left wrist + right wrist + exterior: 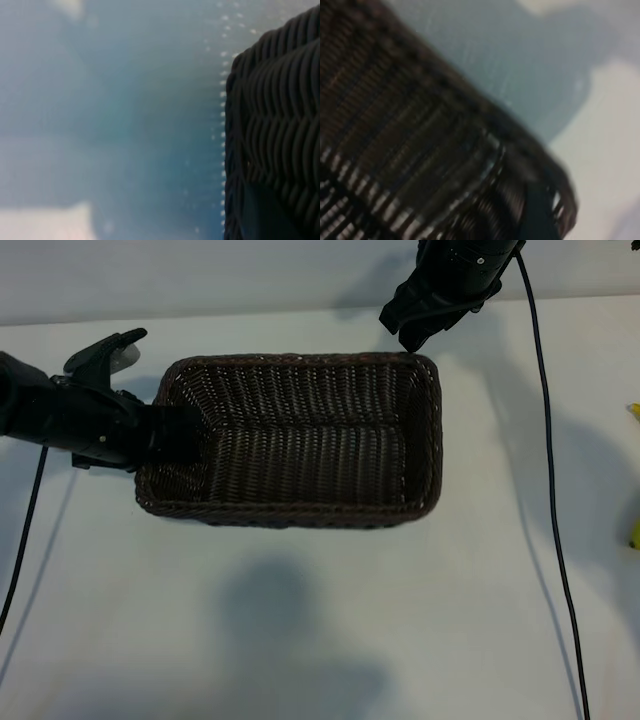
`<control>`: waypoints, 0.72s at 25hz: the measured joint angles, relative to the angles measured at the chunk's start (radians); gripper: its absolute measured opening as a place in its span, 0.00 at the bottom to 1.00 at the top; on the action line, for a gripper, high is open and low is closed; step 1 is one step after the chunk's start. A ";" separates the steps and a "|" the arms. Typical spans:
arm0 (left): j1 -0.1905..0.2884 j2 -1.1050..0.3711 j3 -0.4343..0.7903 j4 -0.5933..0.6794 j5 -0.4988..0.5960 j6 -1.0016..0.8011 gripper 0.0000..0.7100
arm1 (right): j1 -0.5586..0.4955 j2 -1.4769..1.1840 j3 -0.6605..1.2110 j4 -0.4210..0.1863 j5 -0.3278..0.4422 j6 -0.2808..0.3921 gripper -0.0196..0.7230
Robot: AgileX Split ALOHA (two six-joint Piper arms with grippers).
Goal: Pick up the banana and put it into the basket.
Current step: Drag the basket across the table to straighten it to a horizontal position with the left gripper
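Basket first: dark brown woven wicker basket [300, 440], rectangular with rounded corners, sits centre frame on the white tabletop [320, 640], and nothing shows inside it.

Left gripper [170, 435] comes in from the left edge and looks clamped on the basket's left short wall, jaws narrow on the wicker; the left wrist view shows that weave close up along its right side, which fits.

Right gripper [412, 332] hangs at upper right, just above the basket's far right corner, pincer fairly wide, nothing in it. Its wrist view shows the basket's woven inside, rim and table.

Banana: not clearly in view. Two small bright yellow slivers [634, 530] at the far right edge, mid height, may be part of it, but can't confirm. If so, it's well apart from the basket and from the right gripper.

Step in hand, my read: pick not yet begun; left is shifting the basket, right is free.

Next move calls for the right arm to swing out toward the right edge, come down over the fruit with jaws wide, close across its middle, then carry it back over the rim.
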 joint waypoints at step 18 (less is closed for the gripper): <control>-0.014 0.059 -0.036 -0.021 -0.021 -0.032 0.25 | 0.000 0.000 0.000 0.000 0.000 0.000 0.70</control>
